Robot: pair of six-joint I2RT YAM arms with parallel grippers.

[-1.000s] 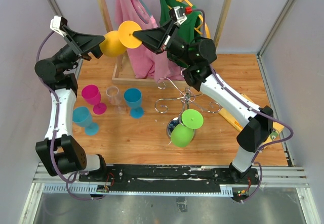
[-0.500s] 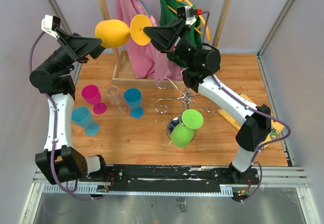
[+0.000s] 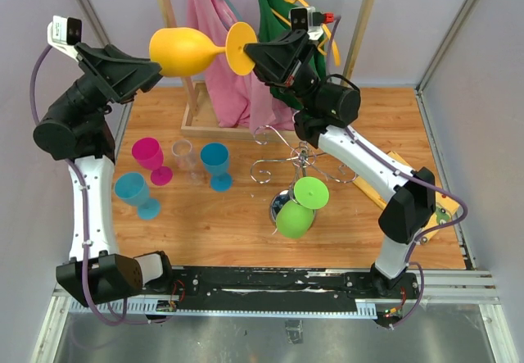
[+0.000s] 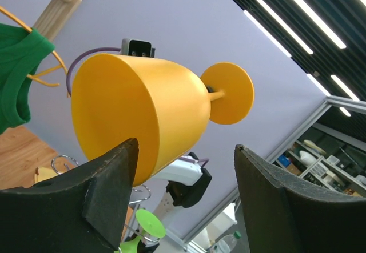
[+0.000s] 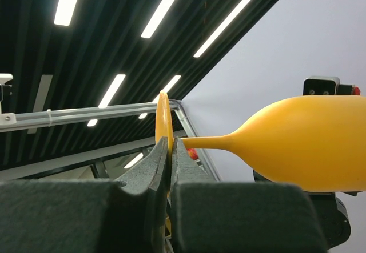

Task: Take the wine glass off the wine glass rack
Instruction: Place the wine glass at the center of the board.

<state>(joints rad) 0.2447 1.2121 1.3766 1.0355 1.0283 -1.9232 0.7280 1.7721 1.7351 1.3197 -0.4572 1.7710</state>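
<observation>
A yellow wine glass [image 3: 184, 50] is held on its side high above the table. My right gripper [image 3: 250, 52] is shut on its round foot, which shows edge-on between the pads in the right wrist view [image 5: 163, 121]. My left gripper [image 3: 155, 72] is open just left of the bowl. In the left wrist view the bowl [image 4: 143, 110] lies in front of the left finger [image 4: 114, 179]. I cannot tell if they touch. The chrome wine glass rack [image 3: 299, 162] stands at the table's middle with a green wine glass [image 3: 296, 215] hanging on it.
A pink glass [image 3: 149, 154], a clear glass [image 3: 183, 156], a blue glass [image 3: 216, 162] and a cyan glass [image 3: 135, 192] stand on the left of the table. A wooden clothes rail [image 3: 168, 11] with pink and green garments stands at the back.
Both arms have risen. The yellow glass has gone up and stretched out level, its foot now further right. The left gripper has stayed open by the bowl.
</observation>
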